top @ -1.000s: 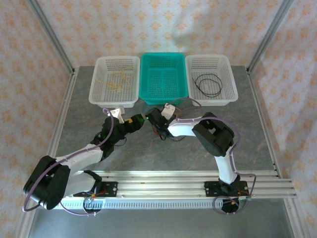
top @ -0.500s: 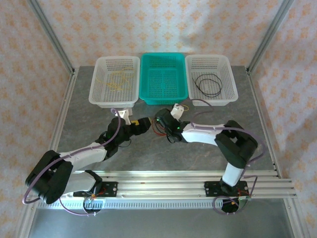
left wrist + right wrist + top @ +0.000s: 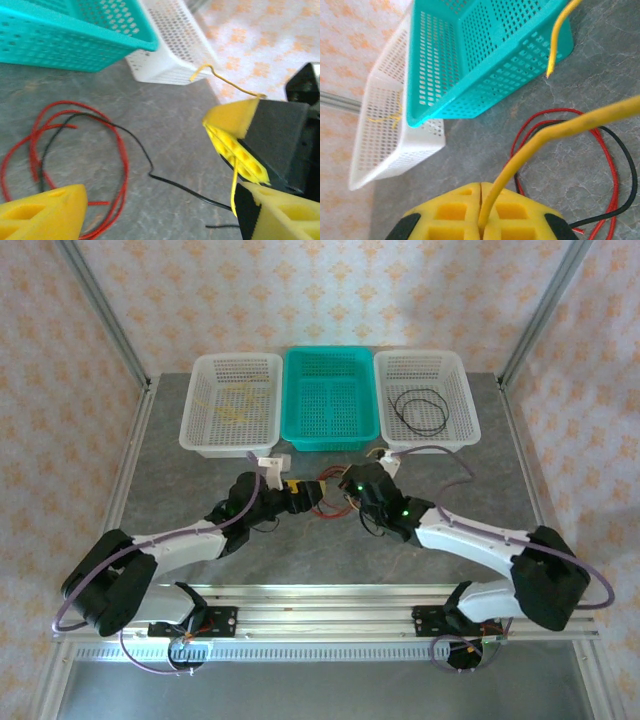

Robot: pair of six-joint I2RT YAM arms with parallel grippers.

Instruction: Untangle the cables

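On the grey table, just near of the teal basket, the red cable and the black cable lie in loose loops. The right gripper is pinched on the yellow cable. The left gripper stands wide apart, holding nothing.

Top external camera: mounted high behind the arm bases, looking down and forward over the whole grey stone-patterned tabletop to the teal perforated plastic basket. Left wrist camera: low, close to the tabletop, facing far-right. Right wrist camera: close, angled down, facing far-left. Both wrist views share that basket, the thin red and black wire loops and the thin yellow wire.
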